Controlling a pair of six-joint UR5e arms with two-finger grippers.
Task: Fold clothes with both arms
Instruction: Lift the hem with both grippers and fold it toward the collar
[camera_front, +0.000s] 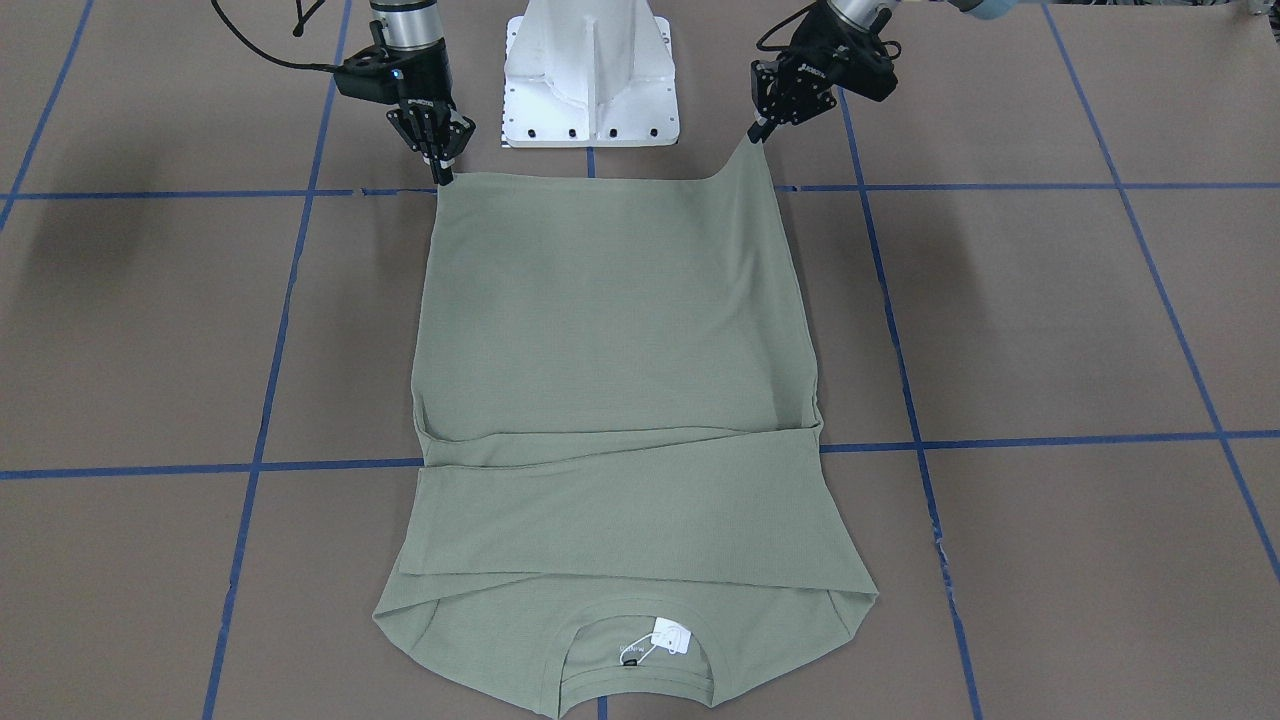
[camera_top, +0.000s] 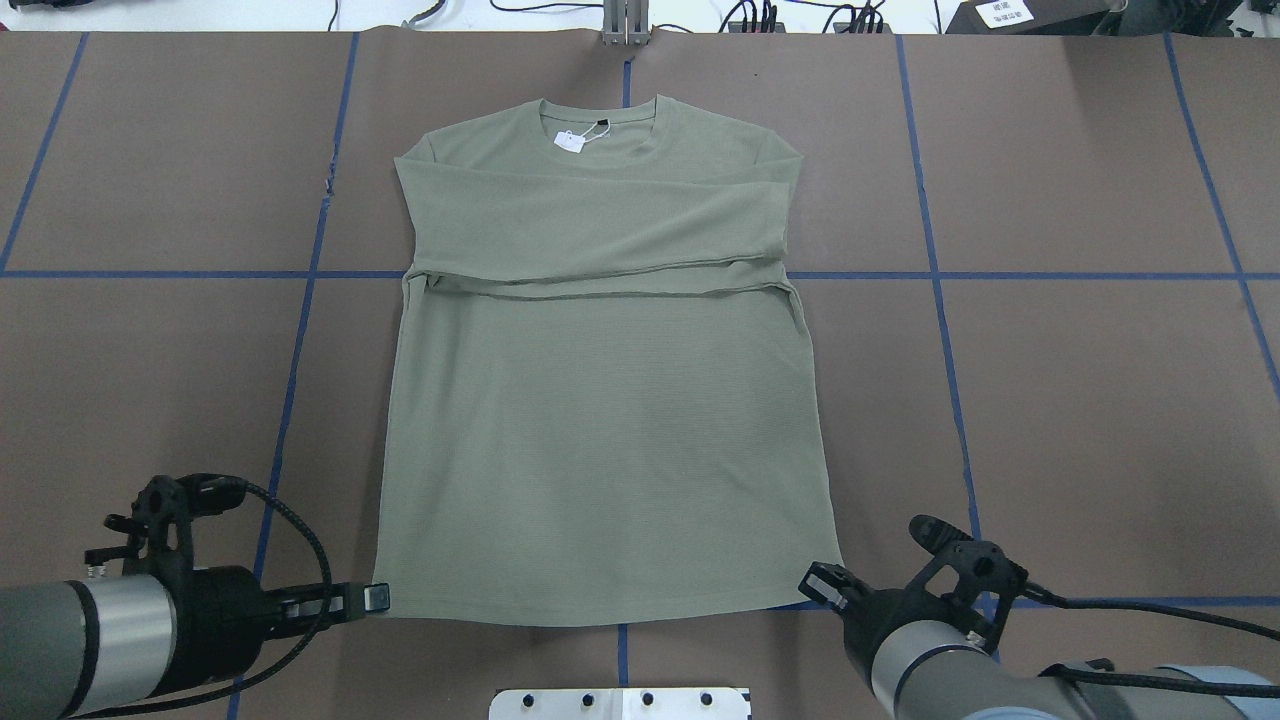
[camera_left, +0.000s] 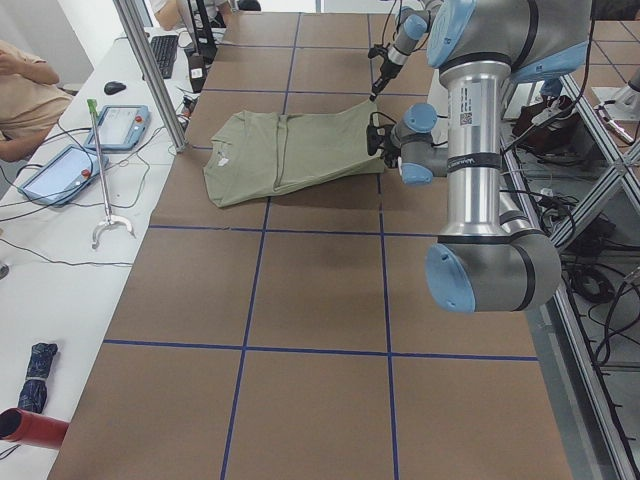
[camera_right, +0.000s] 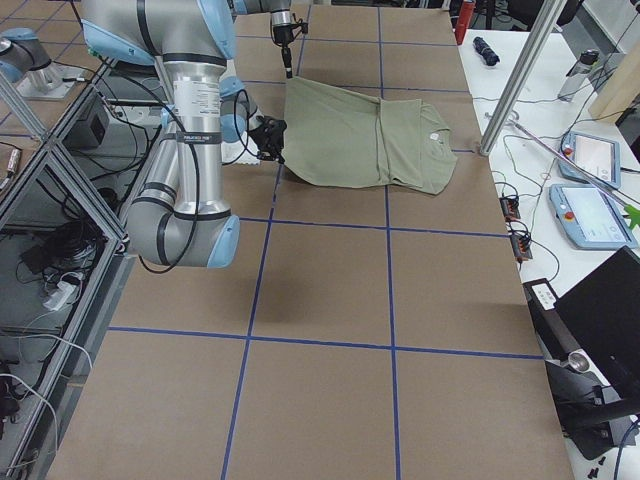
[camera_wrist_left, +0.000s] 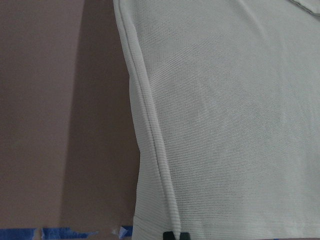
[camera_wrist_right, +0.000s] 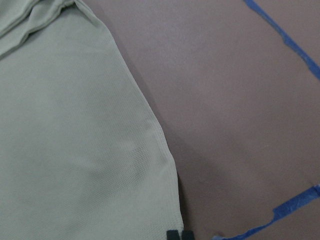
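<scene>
**Both my grippers pinched on the hem corners**

The shirt (camera_front: 610, 330) is a sage-green knit with a fine, even rib. With its hem end lifted, it lies in the middle of the table (camera_front: 1050, 330), a matte brown surface crossed by blue tape lines (camera_front: 1020, 440). Its body makes a long, slightly flared rectangle. Both sleeves are folded across the chest in overlapping bands with straight edges. The round, ribbed neck is at the far end from me, with a white tag (camera_front: 672, 636) showing inside the collar. The hem is the end nearest my white pedestal base (camera_front: 588, 70).

My left gripper (camera_front: 757, 135) has its black fingers closed tight on one hem corner, and the cloth rises there in a small peak. My right gripper (camera_front: 443, 180) is clamped the same way on the other corner, a little above the table. In both wrist views the fingertips meet on the stitched edge of the fabric. The hem runs nearly straight between the two corners.
</scene>
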